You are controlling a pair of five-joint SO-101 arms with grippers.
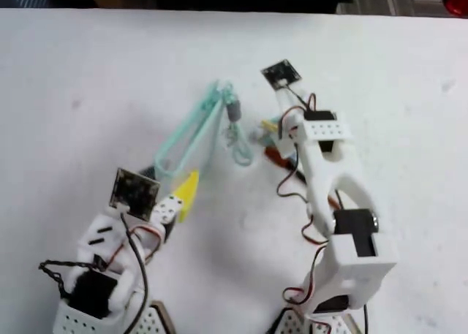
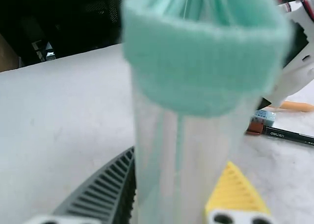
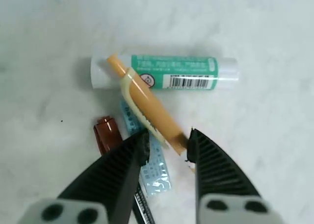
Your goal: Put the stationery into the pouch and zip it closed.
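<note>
Mint-green band of the pouch (image 2: 203, 52) sits closest to the left wrist camera, blurred, with its top cut off by the frame. The clear body below it runs down between the left gripper (image 2: 179, 165)'s grey finger (image 2: 105, 194) and yellow finger (image 2: 233, 194), which close on it, though the contact itself is hard to make out. From above, the pouch stands on edge on the white table (image 1: 88, 93), left of centre, with a grey tag (image 1: 233, 111) at its far end. To its right, the right gripper (image 3: 166, 138) hangs over a small pile, jaws narrowly parted astride an orange pen (image 3: 147, 104), not pinching it. That pen lies across a glue stick (image 3: 196, 69). A brown cap (image 3: 107, 133) and a blue item (image 3: 152, 170) lie partly hidden beneath the claw
</note>
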